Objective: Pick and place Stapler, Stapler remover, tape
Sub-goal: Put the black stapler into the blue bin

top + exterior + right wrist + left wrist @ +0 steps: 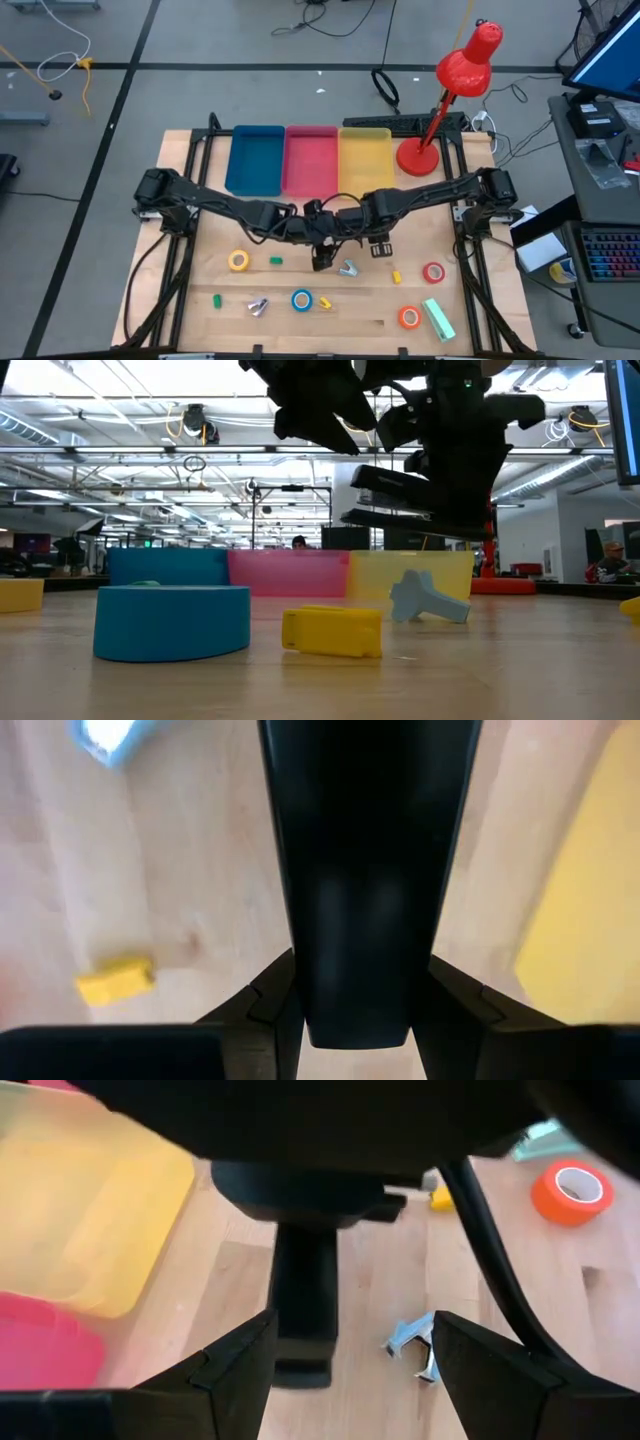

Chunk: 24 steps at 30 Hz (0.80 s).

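A black stapler (395,495) hangs above mid-table with my right gripper (379,240) shut on it. My left gripper (320,257) hovers just left of it, open, with nothing between its fingers (235,1370); the stapler (300,1315) shows ahead of them. A silver-blue stapler remover (347,268) lies on the table below and between the grippers. Tape rolls lie flat on the wood: yellow (238,261), blue (301,299), red (433,272) and orange (409,317). My right gripper pinches the stapler's two long sides (300,990) between its two fingers, close to one end of the stapler. The fingers point down and lie across it. The stapler hangs roughly level, lifted clear of the table (400,680).
Blue (254,160), pink (311,160) and yellow (365,160) bins stand in a row at the far edge, with a red desk lamp (420,155) at their right. A second remover (258,306), a small yellow block (396,275), green bits and a teal box (438,318) lie near the front.
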{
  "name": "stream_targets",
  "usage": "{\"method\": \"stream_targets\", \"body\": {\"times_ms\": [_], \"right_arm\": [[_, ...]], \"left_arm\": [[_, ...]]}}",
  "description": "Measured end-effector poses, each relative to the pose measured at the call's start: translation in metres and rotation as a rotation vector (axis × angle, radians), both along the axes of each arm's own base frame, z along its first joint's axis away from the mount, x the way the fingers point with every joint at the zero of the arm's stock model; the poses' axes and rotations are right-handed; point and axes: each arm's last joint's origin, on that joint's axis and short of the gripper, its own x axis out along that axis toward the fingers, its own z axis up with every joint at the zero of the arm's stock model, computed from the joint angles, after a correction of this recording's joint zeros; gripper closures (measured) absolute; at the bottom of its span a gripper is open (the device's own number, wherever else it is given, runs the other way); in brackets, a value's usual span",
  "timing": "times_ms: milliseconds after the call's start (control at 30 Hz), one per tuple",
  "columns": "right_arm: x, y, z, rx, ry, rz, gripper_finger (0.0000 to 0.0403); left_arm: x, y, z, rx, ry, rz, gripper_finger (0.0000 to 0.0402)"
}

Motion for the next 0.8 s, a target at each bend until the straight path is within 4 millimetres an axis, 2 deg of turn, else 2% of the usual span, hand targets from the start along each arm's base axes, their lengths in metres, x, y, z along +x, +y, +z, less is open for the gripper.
{"method": "stream_targets", "body": {"times_ms": [400,600,700,800], "right_arm": [[0.001,0.001,0.000,0.046,-0.016,-0.051,0.0272],[0.002,0.000,-0.002,-0.011,-0.033,-0.052,0.0272],[0.002,0.000,0.001,-0.030,-0.075,-0.051,0.0272],[0.001,0.001,0.007,-0.027,-0.112,-0.036,0.0272]], "left_arm": [[0.002,-0.001,0.000,0.008,-0.027,0.033,0.0135],[-0.002,-0.001,-0.001,-0.022,0.007,0.074,0.0135],[-0.010,0.000,0.002,-0.020,0.056,0.081,0.0135],[-0.024,0.003,0.014,-0.034,0.090,0.103,0.0135]]}}
